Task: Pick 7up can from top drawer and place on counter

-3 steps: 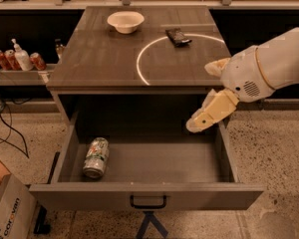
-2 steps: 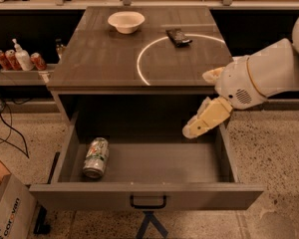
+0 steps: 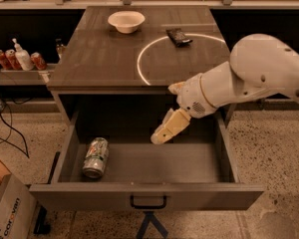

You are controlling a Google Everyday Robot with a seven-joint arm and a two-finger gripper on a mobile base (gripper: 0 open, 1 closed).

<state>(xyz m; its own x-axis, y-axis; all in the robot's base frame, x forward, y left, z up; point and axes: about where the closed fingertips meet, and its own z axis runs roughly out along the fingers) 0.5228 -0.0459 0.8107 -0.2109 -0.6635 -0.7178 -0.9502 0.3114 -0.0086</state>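
Left shelf (image 3: 20, 76): 3 red cans (image 3: 37, 61) and 1 white pump bottle (image 3: 22, 58), well apart from the cabinet. Cardboard box (image 3: 5, 215) on the floor at lower left, near the drawer's front corner.

Top drawer (image 3: 89, 195) pulled out, interior in full view. 7up can (image 3: 95, 157) lies on its side on the drawer floor, in the left part, near the left wall, 1 end toward the front panel. Drawer floor bare from the can across to the right wall.

Counter (image 3: 99, 59) above: white bowl (image 3: 126, 21) at the back, small dark object (image 3: 178, 36) on the white arc (image 3: 144, 59). Front half is open surface.

Gripper (image 3: 165, 131) hangs over the drawer's middle, just below the counter's front edge, pointing down-left, well apart from the can. It is open. White arm (image 3: 259, 76) comes in from the right, above the drawer's right wall.
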